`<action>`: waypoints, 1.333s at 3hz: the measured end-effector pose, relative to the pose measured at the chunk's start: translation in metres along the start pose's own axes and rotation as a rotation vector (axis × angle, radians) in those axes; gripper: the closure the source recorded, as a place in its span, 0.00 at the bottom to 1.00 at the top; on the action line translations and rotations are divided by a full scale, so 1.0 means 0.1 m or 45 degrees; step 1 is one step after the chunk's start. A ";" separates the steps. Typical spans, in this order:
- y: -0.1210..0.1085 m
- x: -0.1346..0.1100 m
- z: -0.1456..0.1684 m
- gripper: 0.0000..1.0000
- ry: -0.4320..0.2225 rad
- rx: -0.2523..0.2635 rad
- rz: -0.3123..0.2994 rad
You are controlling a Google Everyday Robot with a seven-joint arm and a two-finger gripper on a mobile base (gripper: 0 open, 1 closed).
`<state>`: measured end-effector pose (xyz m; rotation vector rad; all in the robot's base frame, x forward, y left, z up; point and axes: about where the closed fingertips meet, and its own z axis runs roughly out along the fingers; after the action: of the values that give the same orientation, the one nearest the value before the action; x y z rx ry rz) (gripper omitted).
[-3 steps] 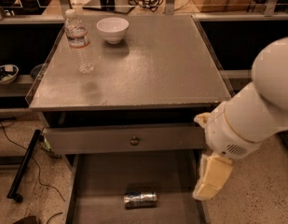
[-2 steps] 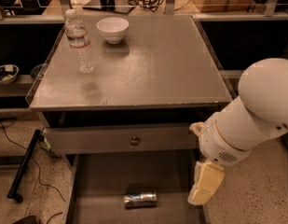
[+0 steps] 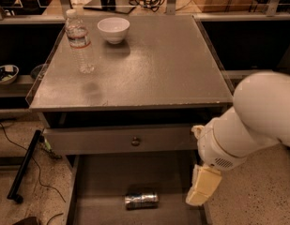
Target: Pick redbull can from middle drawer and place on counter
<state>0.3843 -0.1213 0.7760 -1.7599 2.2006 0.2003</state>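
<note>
The redbull can point(image 3: 141, 200), small and silver, lies on its side on the floor of the open middle drawer point(image 3: 102, 182), near the drawer's front middle. The counter point(image 3: 149, 64) is the large grey tabletop above it. My gripper point(image 3: 202, 187) hangs from the white arm at the drawer's right side, to the right of the can and a little above it, apart from it. It holds nothing that I can see.
A clear water bottle point(image 3: 79, 41) and a white bowl point(image 3: 113, 29) stand at the counter's back left. A closed drawer front with a round knob point(image 3: 135, 141) sits just above the open drawer. Cables and a black bar point(image 3: 23, 168) lie on the floor at left.
My arm has moved left and down, bringing the gripper lower over the drawer's right side. The can, bottle and bowl have not moved.
</note>
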 end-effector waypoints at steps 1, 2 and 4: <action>-0.20 0.03 0.12 0.00 -0.045 0.133 0.039; -0.20 0.03 0.12 0.00 -0.045 0.132 0.039; -0.03 0.01 0.60 0.00 -0.190 -0.136 -0.203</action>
<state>0.3967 -0.1053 0.7197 -1.9004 1.9691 0.4050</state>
